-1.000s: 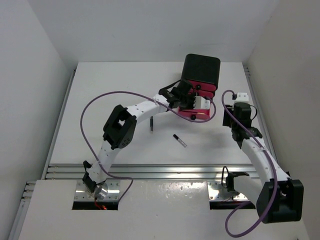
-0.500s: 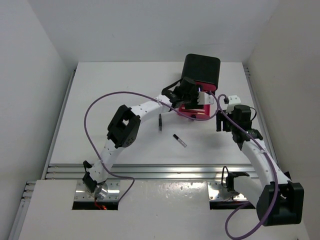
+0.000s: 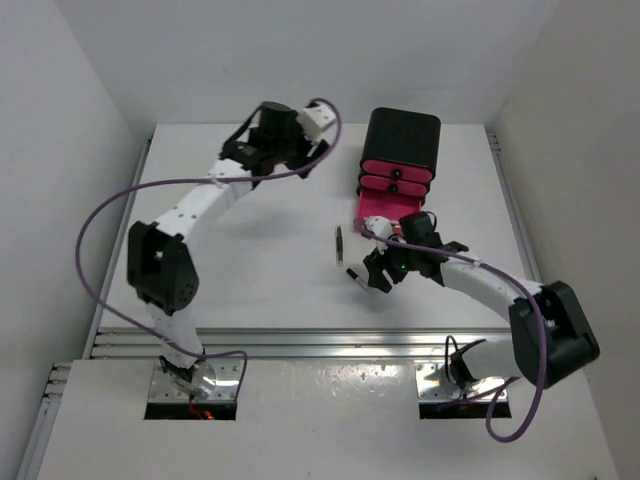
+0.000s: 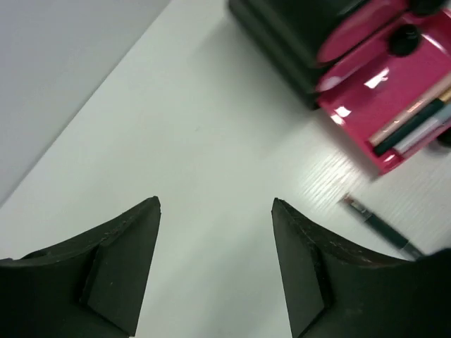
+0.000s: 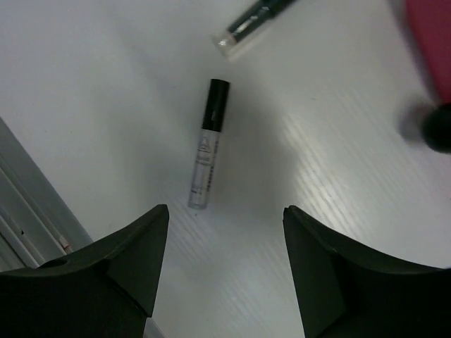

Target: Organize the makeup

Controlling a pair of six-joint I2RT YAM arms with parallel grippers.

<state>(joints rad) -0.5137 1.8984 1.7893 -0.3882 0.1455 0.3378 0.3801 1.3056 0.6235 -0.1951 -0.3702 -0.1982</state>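
A short clear tube with a black cap point(image 5: 208, 144) lies on the white table, also seen from above point(image 3: 359, 281). My right gripper point(image 5: 225, 209) hovers open just short of the tube's clear end, nothing between its fingers; from above it point(image 3: 378, 274) sits right beside the tube. A thin black silver-tipped stick point(image 3: 339, 243) lies a little farther back point(image 5: 250, 24). The pink bottom drawer point(image 4: 384, 105) of the black box point(image 3: 400, 140) is pulled out and holds several sticks point(image 4: 416, 121). My left gripper point(image 4: 215, 204) point(image 3: 297, 155) is open and empty over bare table, far left of the box.
The black box with pink drawers stands at the back centre-right. The drawer's black knob point(image 5: 438, 127) is close to my right gripper. A metal rail point(image 3: 320, 342) runs along the table's near edge. White walls close in both sides.
My left arm left the drawer, swung to the back left and opened. My right arm came from the right side over to the clear tube. The thin black stick lies farther right.
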